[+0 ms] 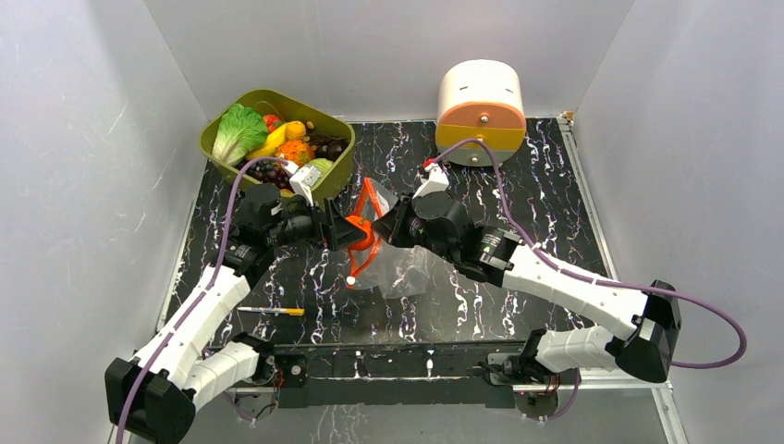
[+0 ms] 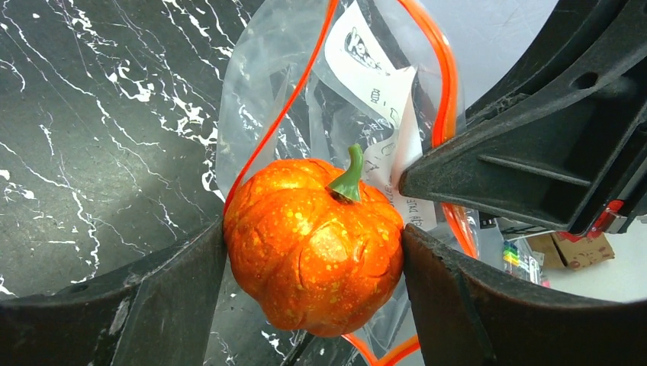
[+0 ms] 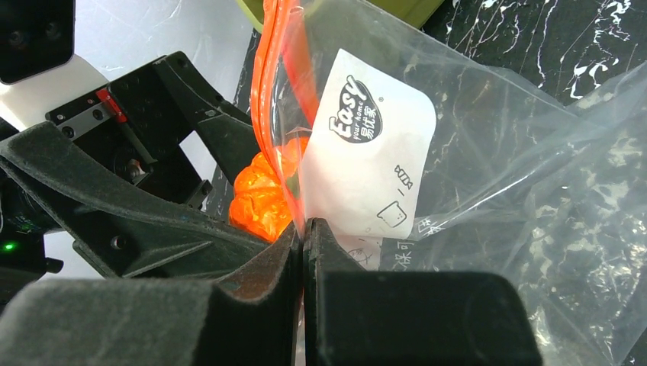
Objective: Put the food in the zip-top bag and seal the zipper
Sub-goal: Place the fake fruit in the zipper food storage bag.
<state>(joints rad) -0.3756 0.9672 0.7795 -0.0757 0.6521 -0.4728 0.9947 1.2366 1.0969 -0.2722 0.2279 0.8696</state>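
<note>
My left gripper (image 2: 313, 252) is shut on a small orange toy pumpkin (image 2: 313, 244) with a green stem and holds it at the open mouth of the clear zip-top bag (image 1: 393, 264). The bag's red-orange zipper (image 1: 370, 199) is spread open and lifted off the table. My right gripper (image 3: 303, 229) is shut on the bag's rim beside the zipper (image 3: 271, 91), holding the mouth up. The pumpkin shows orange behind the rim in the right wrist view (image 3: 259, 202). In the top view the left gripper (image 1: 347, 231) meets the bag mouth opposite the right gripper (image 1: 384, 224).
A green tray (image 1: 340, 166) at the back left holds lettuce (image 1: 238, 132), a yellow piece, orange pieces and dark purple fruits. A white and yellow round device (image 1: 481, 111) stands at the back. A yellow-tipped pen (image 1: 270, 311) lies near the left arm.
</note>
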